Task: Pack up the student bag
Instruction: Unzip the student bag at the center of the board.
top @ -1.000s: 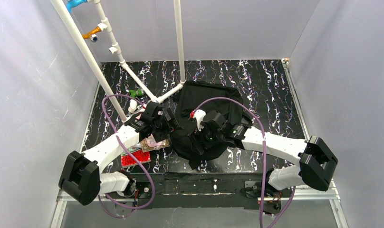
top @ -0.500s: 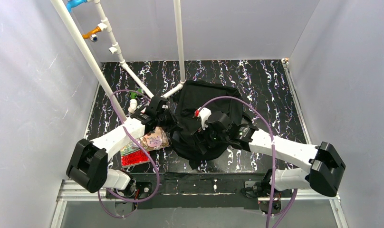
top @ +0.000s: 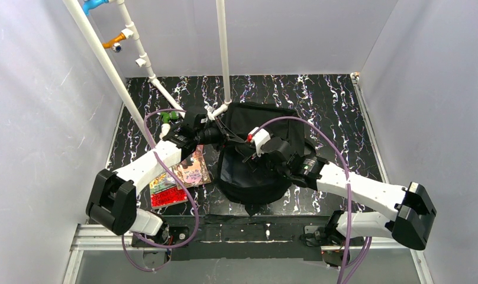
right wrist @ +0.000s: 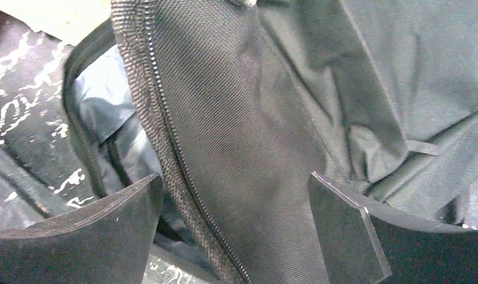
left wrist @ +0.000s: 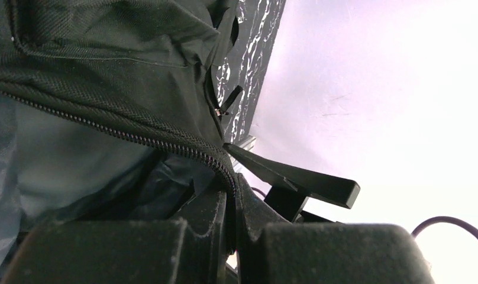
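Observation:
The student bag [top: 278,121], a black fabric backpack, lies mid-table with its mouth pulled open onto grey lining [top: 239,168]. My left gripper [top: 217,134] is at the bag's far left rim. In the left wrist view it [left wrist: 231,189] is shut on the zippered edge [left wrist: 136,139] and holds that edge up. My right gripper [top: 249,158] hovers over the mouth. In the right wrist view it [right wrist: 233,219] stands open, and the bag's other zipper edge [right wrist: 183,160] runs between its fingers [right wrist: 94,236] without being pinched.
A white pipe frame [top: 165,97] rises at the back left, close to the left arm. A stack of flat packets and a book [top: 186,174] with a red item [top: 165,197] lies left of the bag. A small green object [top: 168,116] sits by the pipes.
My left gripper has shut on the bag's zipper edge and drawn it up and back, which spreads the mouth. My right gripper has drawn back a little to the right and opened a little wider.

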